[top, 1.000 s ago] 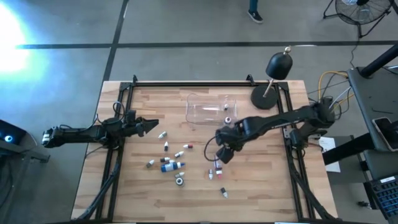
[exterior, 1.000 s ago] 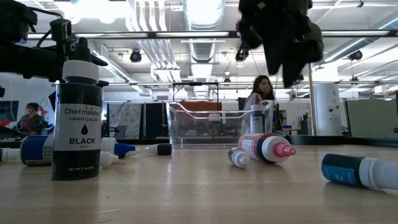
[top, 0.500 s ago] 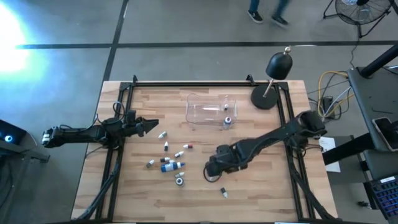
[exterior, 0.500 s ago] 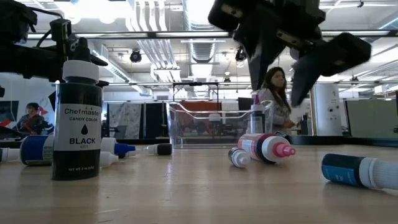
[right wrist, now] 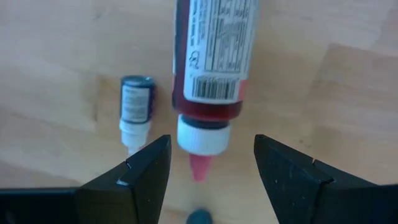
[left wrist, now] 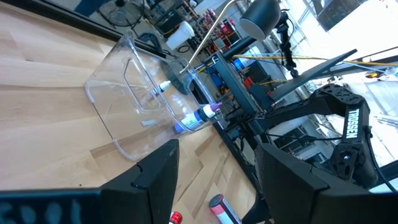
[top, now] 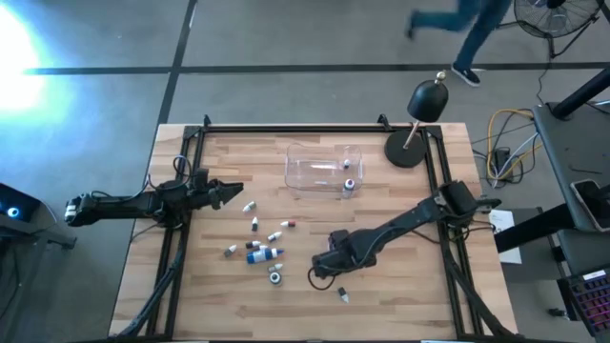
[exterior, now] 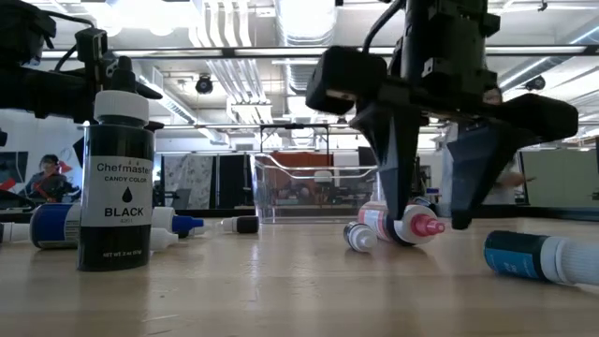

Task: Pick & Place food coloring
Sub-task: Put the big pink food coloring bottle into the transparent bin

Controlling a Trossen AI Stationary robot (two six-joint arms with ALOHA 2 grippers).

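Right end effector [exterior: 432,223] is down at the bench [top: 400,305], fingers spread, straddling a red bottle [right wrist: 211,68] lying on its side. Nothing gripped yet. Low view shows both fingertips reaching bench level, one either side of the bottle [exterior: 401,223]. In the high view this is the near-middle of the bench, under the right end effector [top: 329,269].

Left end effector [left wrist: 214,186] is parked at the left edge, released, empty, facing the tub [left wrist: 140,99].

Bottle axis: flat on the bench, long axis lying in the gap between the fingers, so they close across its width. The red nozzle [right wrist: 198,167] points back toward the wrist camera, label up. A small blue bottle [right wrist: 135,106] lies just beside and parallel, white tip the same way, apart from the red one.

My call for the step:
- Close on the body above the white collar, not on the tapered nozzle; the nozzle will likely squirt out of the grip.
- The finger on the blue bottle's side looks near it. Check it clears before closing, or it may shove or pinch that one too.
- Round body on wood can roll, so close slowly and centred.
- Lift straight up, then go to the tub [top: 322,170], which already holds a bottle or two.

More bottles [top: 259,250] are scattered left of centre.
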